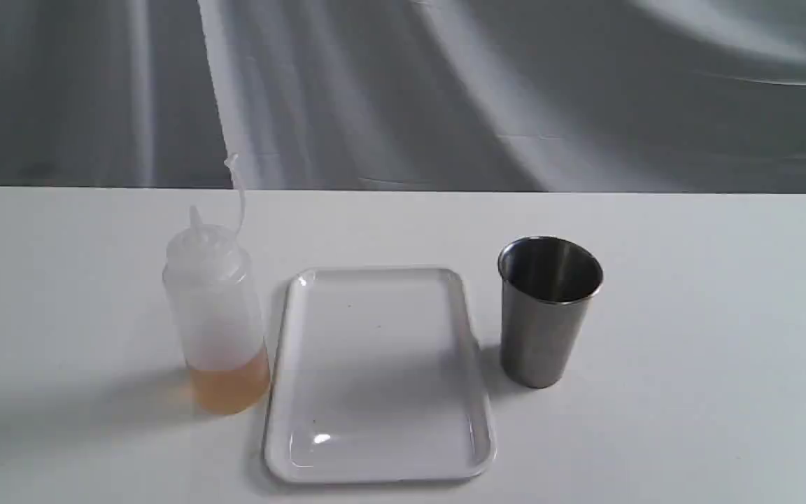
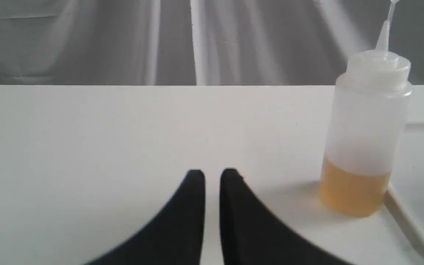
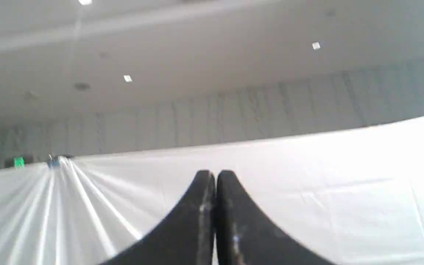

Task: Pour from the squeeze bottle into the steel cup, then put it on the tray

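The squeeze bottle (image 1: 215, 315) stands upright on the white table, left of the tray (image 1: 375, 371), with amber liquid in its bottom part and its cap strap sticking up. The steel cup (image 1: 548, 311) stands upright to the tray's right. The tray lies flat between them with nothing on it. Neither arm shows in the exterior view. In the left wrist view my left gripper (image 2: 212, 175) is low over the table, its black fingers only a thin slit apart and holding nothing, well short of the bottle (image 2: 366, 140). My right gripper (image 3: 215, 175) is shut and points at a backdrop.
A grey draped curtain (image 1: 403, 91) hangs behind the table's far edge (image 1: 403, 189). The tray's rim (image 2: 414, 224) touches or nearly touches the bottle's base in the left wrist view. The right wrist view shows only white cloth and a ceiling.
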`<state>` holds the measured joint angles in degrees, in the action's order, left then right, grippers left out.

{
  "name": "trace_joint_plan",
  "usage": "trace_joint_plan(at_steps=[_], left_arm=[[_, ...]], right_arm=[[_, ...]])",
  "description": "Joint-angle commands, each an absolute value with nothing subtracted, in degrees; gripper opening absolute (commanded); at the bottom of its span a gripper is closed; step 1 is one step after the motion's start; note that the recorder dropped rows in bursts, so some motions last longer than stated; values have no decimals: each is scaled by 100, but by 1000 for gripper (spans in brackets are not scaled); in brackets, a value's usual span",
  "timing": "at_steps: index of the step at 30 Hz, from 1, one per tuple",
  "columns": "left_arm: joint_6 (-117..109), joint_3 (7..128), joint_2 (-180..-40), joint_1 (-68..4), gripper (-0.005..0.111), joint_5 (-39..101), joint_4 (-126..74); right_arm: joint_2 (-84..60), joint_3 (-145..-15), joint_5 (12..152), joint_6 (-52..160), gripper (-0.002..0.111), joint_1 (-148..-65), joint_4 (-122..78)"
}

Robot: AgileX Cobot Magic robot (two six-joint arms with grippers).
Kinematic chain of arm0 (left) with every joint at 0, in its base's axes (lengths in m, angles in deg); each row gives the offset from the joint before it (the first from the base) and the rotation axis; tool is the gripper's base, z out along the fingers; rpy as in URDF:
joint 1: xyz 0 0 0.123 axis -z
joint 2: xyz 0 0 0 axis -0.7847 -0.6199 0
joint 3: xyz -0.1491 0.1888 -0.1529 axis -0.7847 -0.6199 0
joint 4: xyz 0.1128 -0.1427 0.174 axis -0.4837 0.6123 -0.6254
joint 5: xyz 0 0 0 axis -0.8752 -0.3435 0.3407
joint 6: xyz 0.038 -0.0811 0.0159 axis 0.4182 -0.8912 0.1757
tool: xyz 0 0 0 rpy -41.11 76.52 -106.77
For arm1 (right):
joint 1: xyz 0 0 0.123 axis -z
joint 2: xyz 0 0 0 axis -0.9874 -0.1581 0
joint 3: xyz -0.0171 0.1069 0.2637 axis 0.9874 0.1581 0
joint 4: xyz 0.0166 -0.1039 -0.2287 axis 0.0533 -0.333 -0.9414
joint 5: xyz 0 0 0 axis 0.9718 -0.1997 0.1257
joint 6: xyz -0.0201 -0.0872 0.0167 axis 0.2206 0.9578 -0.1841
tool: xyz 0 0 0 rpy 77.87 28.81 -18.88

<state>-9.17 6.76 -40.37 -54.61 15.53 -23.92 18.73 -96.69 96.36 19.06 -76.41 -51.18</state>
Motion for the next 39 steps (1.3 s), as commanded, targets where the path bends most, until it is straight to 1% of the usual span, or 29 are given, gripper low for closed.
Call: trace_joint_plan(at_steps=[1,7,11,18,26,31,39], left_arm=[[-941,651,-4022,-5476,8,1608,-2394],[-941,651,-4022,-5476,8,1608,-2394],[-941,651,-4022,-5476,8,1608,-2394],[-926,651,-4022,-5476,8,1608,-2394],[-935,651,-4022,-5476,8,1608,-2394],[-935,651,-4022,-5476,8,1608,-2394],[-920,651,-4022,-5476,8,1608,-2394]], right_arm=[[1835,-9651,10489,2981,0,-7930,-4445],[1826,-9201,10939,4631,0,-8468,-2999],[1826,-8629,10969,5330,0,-8721,-2269],[1826,-7455,10195,5466,0,-9311,-2276],[1710,-6500,9452,5478,0,-10730,-2779],[1120,-6144,9135,5478,0,-11604,-2984],[33,-5728,7966,5478,0,-12221,-2984]])
